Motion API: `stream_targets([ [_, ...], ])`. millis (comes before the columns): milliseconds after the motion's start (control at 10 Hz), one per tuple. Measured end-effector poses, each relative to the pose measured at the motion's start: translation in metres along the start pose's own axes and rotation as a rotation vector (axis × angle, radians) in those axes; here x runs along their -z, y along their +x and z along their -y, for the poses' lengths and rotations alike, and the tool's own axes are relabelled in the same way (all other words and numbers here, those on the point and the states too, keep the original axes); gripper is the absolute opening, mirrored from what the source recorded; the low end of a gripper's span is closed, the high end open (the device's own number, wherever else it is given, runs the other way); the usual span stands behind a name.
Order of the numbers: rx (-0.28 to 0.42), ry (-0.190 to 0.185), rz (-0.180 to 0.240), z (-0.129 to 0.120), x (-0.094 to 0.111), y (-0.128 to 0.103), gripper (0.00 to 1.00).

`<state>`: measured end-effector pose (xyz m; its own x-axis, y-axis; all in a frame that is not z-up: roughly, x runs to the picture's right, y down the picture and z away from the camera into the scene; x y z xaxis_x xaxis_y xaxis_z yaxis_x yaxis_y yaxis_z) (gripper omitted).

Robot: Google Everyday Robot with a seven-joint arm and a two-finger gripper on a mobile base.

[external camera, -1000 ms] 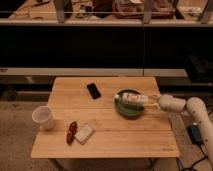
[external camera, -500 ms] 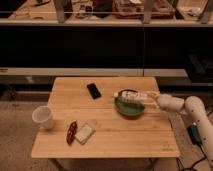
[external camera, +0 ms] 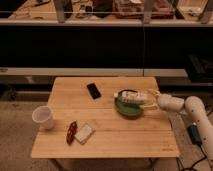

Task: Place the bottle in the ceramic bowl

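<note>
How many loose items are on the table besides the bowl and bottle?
4: a white cup at the left edge, a dark red item and a white packet near the front, a black item toward the back. The gripper is over the bowl at the bottle.

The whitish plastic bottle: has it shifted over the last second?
No. The whitish plastic bottle stays over the green ceramic bowl's far rim, with the tool at its right end.
</note>
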<state>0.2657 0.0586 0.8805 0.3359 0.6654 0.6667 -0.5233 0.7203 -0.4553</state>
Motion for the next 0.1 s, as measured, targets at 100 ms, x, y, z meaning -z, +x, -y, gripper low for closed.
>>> stream_targets([
  [100, 0.0, 0.0, 0.0, 0.0, -0.0001, -0.0001, 0.8],
])
